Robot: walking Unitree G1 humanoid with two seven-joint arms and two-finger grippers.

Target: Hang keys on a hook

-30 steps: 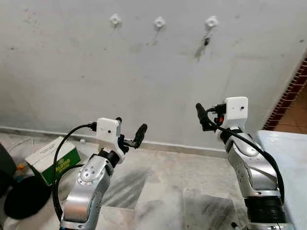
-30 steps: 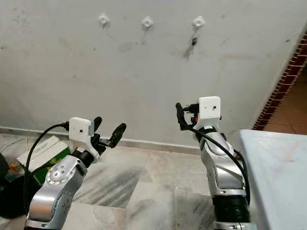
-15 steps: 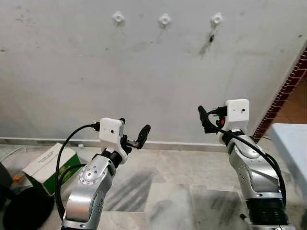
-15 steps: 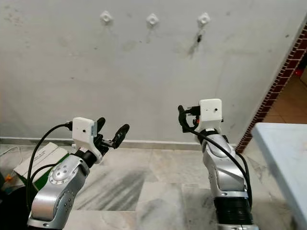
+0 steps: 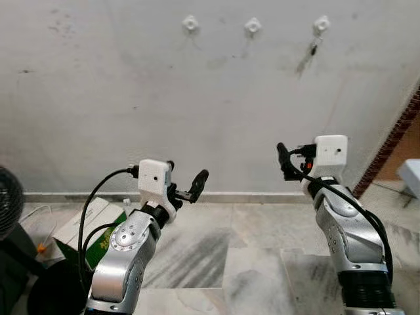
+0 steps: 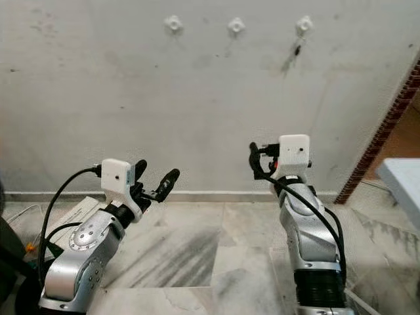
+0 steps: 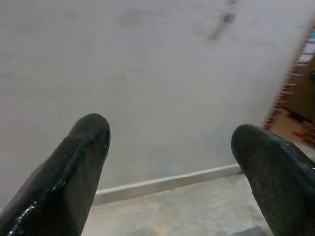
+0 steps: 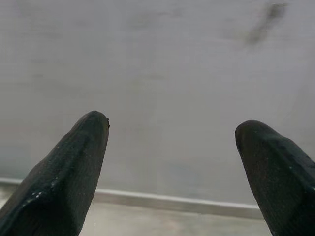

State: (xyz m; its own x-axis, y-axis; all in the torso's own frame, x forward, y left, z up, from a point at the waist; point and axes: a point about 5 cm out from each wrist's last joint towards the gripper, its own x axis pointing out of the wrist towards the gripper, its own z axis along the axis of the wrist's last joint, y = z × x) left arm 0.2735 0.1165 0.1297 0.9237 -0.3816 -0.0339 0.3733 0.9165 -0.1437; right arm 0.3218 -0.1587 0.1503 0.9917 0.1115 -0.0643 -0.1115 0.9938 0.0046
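Three white hooks sit in a row high on the grey wall: left hook (image 5: pixel 190 24), middle hook (image 5: pixel 252 26), right hook (image 5: pixel 321 25). A small dark key (image 5: pixel 314 47) hangs under the right hook, with its shadow slanting down the wall. Both arms are raised in front of me, well below the hooks. My left gripper (image 5: pixel 186 176) is open and holds nothing; its fingers (image 7: pixel 74 167) frame bare wall. On the other side, my right gripper (image 5: pixel 285 164) is open too, and its fingertips (image 8: pixel 74 162) point at the wall, apart from the key.
A green and white box (image 5: pixel 92 226) lies on the marble floor at the left, beside a round black object (image 5: pixel 52 295) and a dark mesh thing (image 5: pixel 6 197). A brick edge (image 5: pixel 394 138) and a white table corner (image 5: pixel 410 174) are at the right.
The whole picture has slid rightward, so the camera has turned left; the table has nearly left the frame. Both arms keep their raised pose and both grippers stay open.
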